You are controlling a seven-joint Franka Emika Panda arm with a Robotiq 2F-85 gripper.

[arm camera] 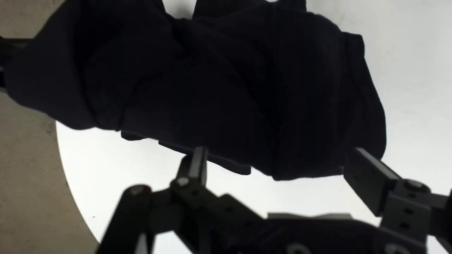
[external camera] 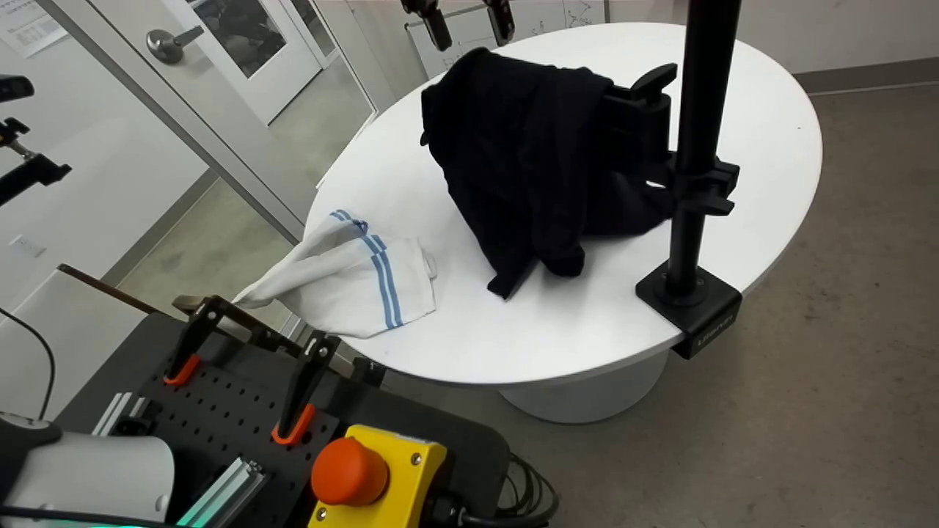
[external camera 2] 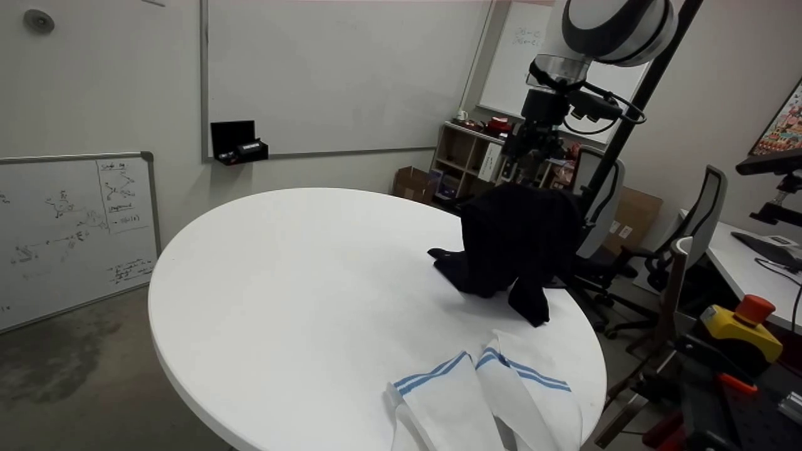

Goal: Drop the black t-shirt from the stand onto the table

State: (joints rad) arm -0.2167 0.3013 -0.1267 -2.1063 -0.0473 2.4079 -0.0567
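Black fabric t-shirt (external camera: 513, 147): draping at nine o'clock off the tall black metal stand (external camera: 697, 147) in an exterior view.
Shirt feel: I'm expecting soft, light, limp handling, favouring its top edge.
Black two-finger gripper (arm camera: 277, 155): hanging spread, gripping nothing.
Stand's flat base (external camera: 693, 315): showing in an exterior view, missing from wrist view.

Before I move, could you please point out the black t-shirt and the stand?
Black t-shirt (external camera: 524, 150), in an exterior view: on its draped middle.
Stand (external camera: 703, 103), in an exterior view: on its tall post.
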